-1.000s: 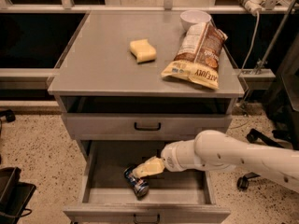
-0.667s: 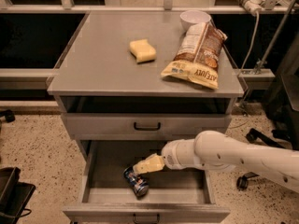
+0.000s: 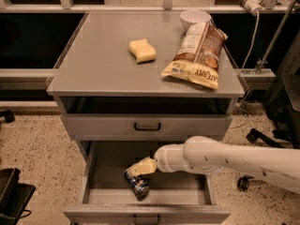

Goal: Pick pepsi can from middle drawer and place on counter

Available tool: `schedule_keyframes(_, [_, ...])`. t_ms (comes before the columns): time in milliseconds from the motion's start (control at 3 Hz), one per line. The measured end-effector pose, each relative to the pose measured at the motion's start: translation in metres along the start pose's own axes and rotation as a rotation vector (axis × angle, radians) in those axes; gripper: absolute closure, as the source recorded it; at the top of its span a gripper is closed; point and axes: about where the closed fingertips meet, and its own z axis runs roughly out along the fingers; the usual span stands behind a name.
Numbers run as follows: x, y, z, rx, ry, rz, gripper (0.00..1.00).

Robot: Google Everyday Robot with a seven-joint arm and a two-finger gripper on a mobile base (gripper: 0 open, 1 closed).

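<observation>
The pepsi can (image 3: 137,184), dark blue with a silvery end, lies on its side on the floor of the open middle drawer (image 3: 108,165), near the drawer's front. My gripper (image 3: 142,167) reaches into the drawer from the right on a white arm. It hovers just above the can's upper right, close to it; I cannot tell whether it touches. The grey counter (image 3: 98,64) is the cabinet's top, above.
On the counter lie a yellow sponge (image 3: 142,50), a brown-and-yellow snack bag (image 3: 197,55) and a white bowl (image 3: 194,18) at the back right. The upper drawer (image 3: 146,125) is shut. Chair wheels (image 3: 255,136) stand on the speckled floor to the right.
My gripper has shifted slightly left, closer over the can. The can and the drawer have not moved.
</observation>
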Motion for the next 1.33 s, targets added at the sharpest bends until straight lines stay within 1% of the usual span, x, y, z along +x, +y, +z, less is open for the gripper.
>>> schedule_keyframes(333, [0.02, -0.01, 0.085, -0.015, -0.053, 0.027, 0.0])
schedule_keyframes(667, [0.025, -0.01, 0.089, -0.017, -0.05, 0.036, 0.0])
schedule_keyframes(1000, [0.03, -0.007, 0.095, -0.003, -0.045, 0.021, 0.0])
schedule_keyframes(1333, [0.049, 0.004, 0.115, 0.021, -0.041, 0.043, 0.0])
